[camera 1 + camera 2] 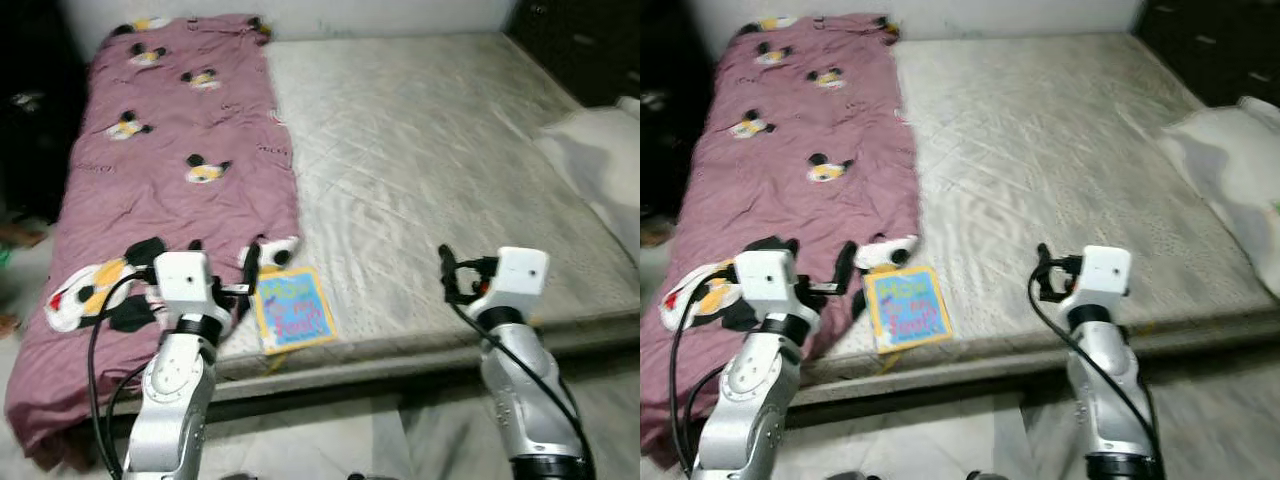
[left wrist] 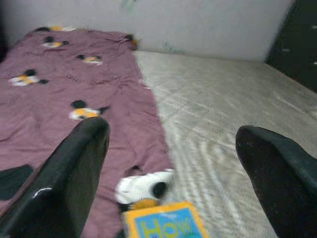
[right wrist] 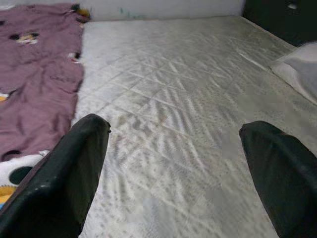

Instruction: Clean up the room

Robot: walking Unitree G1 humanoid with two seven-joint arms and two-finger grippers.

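Note:
A blue and yellow picture book (image 1: 294, 308) lies on the mattress (image 1: 440, 150) near its front edge, beside a mauve blanket (image 1: 160, 170) printed with cartoon mice. My left gripper (image 1: 250, 272) is open, hovering just left of the book over the blanket's edge; the left wrist view has the book (image 2: 166, 223) low between its fingers (image 2: 69, 173). My right gripper (image 1: 447, 272) is open above bare mattress near the front edge, well right of the book, with nothing between its fingers (image 3: 64, 173).
A white pillow or bedding (image 1: 600, 160) lies at the bed's right side. Dark furniture (image 1: 575, 45) stands at the back right, and a dark area (image 1: 30, 110) lies left of the bed. The pale floor (image 1: 330, 440) runs along the bed's front edge.

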